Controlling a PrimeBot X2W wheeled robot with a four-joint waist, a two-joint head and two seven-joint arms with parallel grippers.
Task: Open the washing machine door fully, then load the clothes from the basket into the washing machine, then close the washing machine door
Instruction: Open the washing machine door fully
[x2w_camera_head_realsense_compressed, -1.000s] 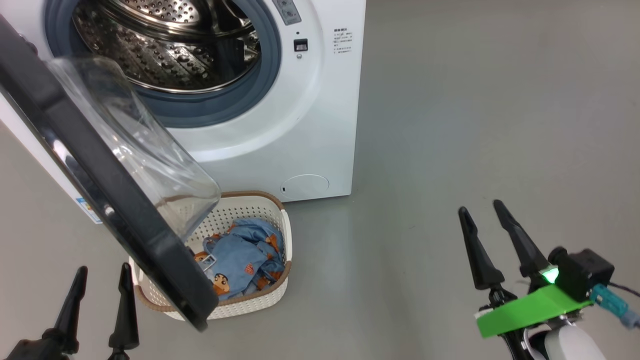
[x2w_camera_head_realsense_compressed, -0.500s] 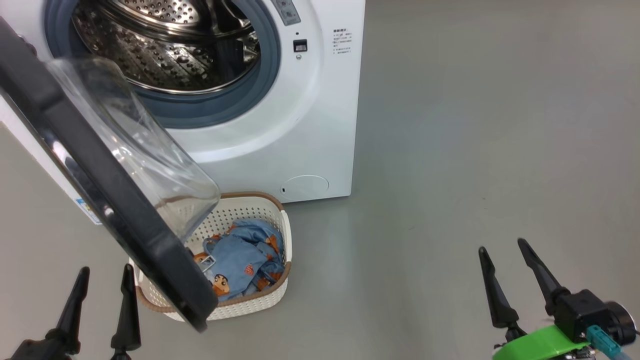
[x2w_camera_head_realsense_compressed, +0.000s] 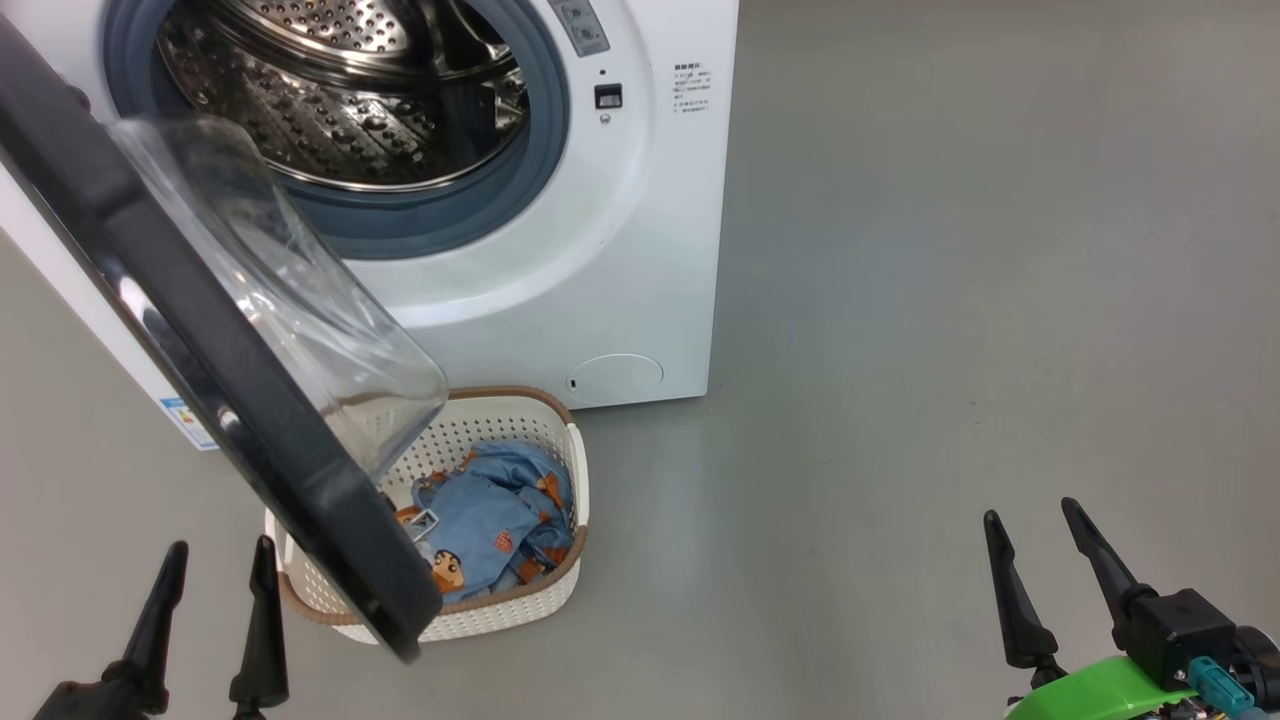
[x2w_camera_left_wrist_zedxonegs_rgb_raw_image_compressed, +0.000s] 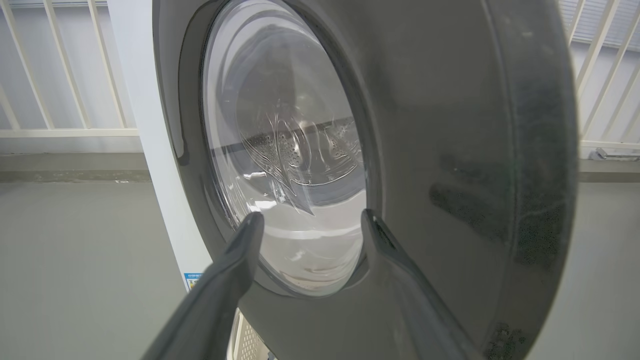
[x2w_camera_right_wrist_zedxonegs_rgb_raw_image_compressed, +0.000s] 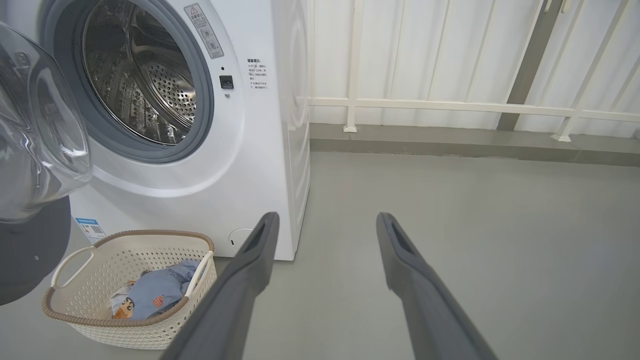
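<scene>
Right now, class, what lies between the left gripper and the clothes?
The open washing machine door: in the head view its black rim crosses between the left gripper and clothes.

Blue cartoon-print clothes (x2w_camera_head_realsense_compressed: 495, 525), cream perforated basket (x2w_camera_head_realsense_compressed: 500, 415), brown rim.

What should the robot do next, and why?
Probably swing the washing machine door wider with the left gripper, which hangs open beside its outer face. The door overhangs the basket, covering part of the clothes.
</scene>
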